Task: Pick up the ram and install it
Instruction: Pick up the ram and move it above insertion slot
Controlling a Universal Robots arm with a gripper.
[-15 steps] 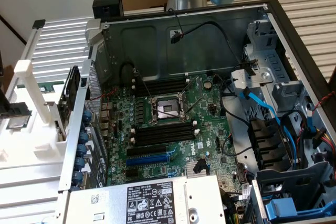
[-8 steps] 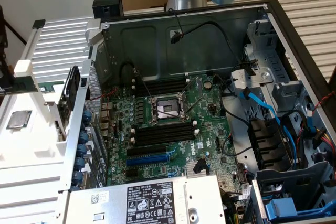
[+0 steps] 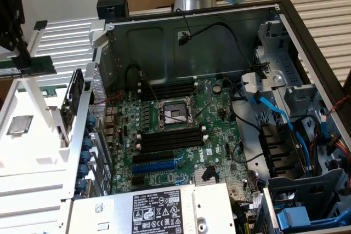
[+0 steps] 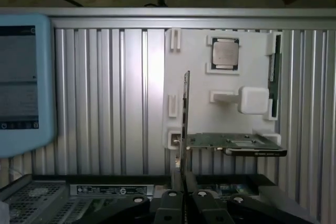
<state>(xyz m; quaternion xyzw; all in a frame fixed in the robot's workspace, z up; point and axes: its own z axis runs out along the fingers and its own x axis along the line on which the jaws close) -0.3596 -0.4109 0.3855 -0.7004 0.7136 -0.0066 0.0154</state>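
In the exterior view, the ram, a thin dark-green stick, hangs above the white parts holder at that view's left, outside the open computer case. My black gripper is shut on it from above. The wrist view shows the ram edge-on as a thin strip running out from between my fingertips, with my gripper closed on its near end. The black memory slots with white end clips lie on the motherboard beside the processor socket, well to the exterior view's right of the gripper.
The parts holder carries a processor chip, a small card and another stick along its edge. The case wall stands between holder and motherboard. A blue expansion slot, cables and the power supply crowd the case.
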